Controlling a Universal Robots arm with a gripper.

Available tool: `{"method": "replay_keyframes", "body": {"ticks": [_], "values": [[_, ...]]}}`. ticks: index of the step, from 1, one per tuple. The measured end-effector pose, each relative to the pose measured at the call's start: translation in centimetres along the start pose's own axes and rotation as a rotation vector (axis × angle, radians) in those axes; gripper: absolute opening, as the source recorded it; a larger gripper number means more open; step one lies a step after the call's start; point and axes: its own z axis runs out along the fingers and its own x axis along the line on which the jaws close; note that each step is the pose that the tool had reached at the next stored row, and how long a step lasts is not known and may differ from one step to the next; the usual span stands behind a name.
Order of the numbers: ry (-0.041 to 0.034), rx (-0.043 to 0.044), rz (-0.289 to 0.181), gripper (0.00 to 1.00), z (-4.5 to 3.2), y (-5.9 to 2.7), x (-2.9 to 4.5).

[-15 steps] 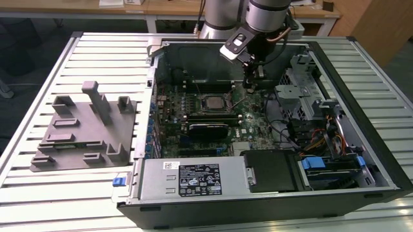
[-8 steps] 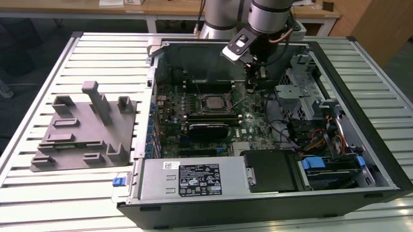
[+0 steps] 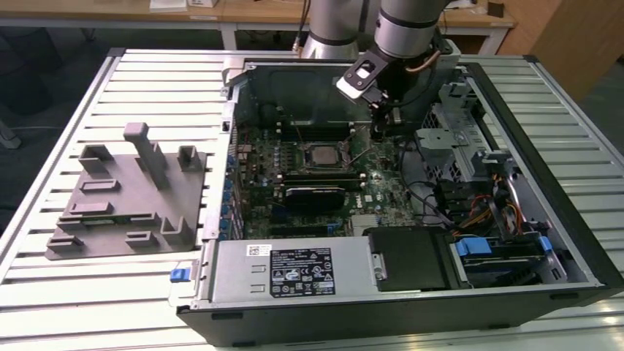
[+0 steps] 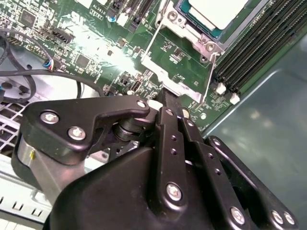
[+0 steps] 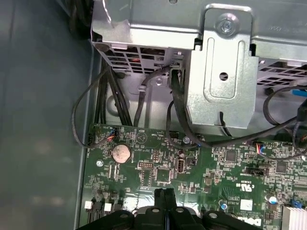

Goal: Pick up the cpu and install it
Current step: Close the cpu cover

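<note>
The cpu [image 3: 322, 154] is a small pale silver square lying in the dark socket in the middle of the motherboard [image 3: 381, 194], inside the open computer case. Its silver top [image 4: 218, 12] also appears in the second wrist view, with the socket's metal frame [image 4: 178, 82] lying between it and my fingers. My gripper [image 3: 378, 136] hangs low over the board, just to the exterior view's right of the socket. The black fingers [image 5: 161, 197] are pressed together, shut on nothing. Their tip [image 4: 165, 96] is close to the edge of the frame.
A large grey fixture [image 3: 127, 197] with upright blocks lies on the slatted table at the exterior view's left. Case walls [image 3: 292, 84], a metal drive cage [image 5: 220, 81] with loose cables [image 5: 81, 115], memory slots [image 4: 259, 48] and the power supply [image 3: 292, 267] crowd the board.
</note>
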Motion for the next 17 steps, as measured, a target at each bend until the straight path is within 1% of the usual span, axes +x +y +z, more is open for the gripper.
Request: {"method": "replay_keyframes", "body": {"ticks": [3, 5, 17], "values": [[0.0000, 0.0009, 0.000, 0.11, 0.20, -0.04, 0.00], [-0.0002, 0.0012, 0.000, 0.11, 0.23, -0.22, 0.01], [0.0006, 0.0011, 0.000, 0.11, 0.26, -0.72, 0.05]]}}
